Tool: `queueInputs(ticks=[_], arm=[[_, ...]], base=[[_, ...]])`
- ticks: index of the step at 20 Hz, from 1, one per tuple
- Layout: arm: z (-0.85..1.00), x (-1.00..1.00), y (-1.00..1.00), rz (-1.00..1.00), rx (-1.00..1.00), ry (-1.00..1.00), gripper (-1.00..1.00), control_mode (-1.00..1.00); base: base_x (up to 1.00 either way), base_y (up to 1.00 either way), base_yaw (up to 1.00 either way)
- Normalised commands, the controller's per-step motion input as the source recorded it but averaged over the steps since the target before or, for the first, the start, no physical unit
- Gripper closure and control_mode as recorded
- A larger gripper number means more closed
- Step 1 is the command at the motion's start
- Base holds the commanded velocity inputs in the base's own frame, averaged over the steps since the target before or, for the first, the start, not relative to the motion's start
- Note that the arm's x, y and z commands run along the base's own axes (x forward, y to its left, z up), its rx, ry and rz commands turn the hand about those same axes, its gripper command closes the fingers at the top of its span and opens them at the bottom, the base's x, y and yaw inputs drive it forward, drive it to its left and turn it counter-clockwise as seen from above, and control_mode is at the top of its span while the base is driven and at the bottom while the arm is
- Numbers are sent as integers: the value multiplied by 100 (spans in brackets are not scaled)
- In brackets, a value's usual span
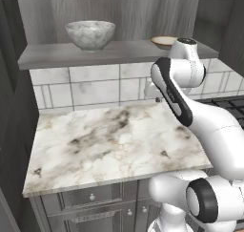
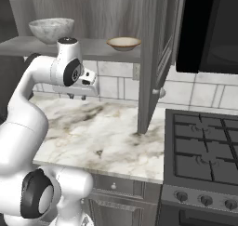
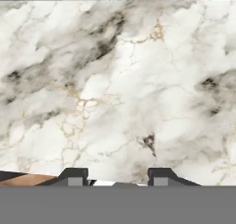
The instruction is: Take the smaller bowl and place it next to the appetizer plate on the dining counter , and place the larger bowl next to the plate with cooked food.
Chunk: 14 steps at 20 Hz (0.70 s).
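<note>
Shelf, grey wood, wall-mounted above the tiled backsplash: carries the larger bowl toward its left and the smaller bowl toward its right, well apart, both upright. Counter below, white marble with grey-brown veining.

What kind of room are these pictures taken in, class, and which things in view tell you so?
Most likely a home kitchen: a gas stove, a marble counter over drawers, a tiled backsplash, and a shelf holding bowls.

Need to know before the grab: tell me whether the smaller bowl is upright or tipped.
Upright: the smaller bowl sits level on the shelf, rim up.
</note>
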Motion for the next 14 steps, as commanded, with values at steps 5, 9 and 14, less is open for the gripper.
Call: queueInputs(ticks=[5, 9, 14], arm=[[0, -3, 21, -1, 0, -2, -100, -100], [25, -26, 23, -3, 1, -25, -100, -100], [39, -5, 31, -7, 3, -32, -100, -100]], base=[[0, 0, 0], [0, 0, 0], [0, 0, 0]])
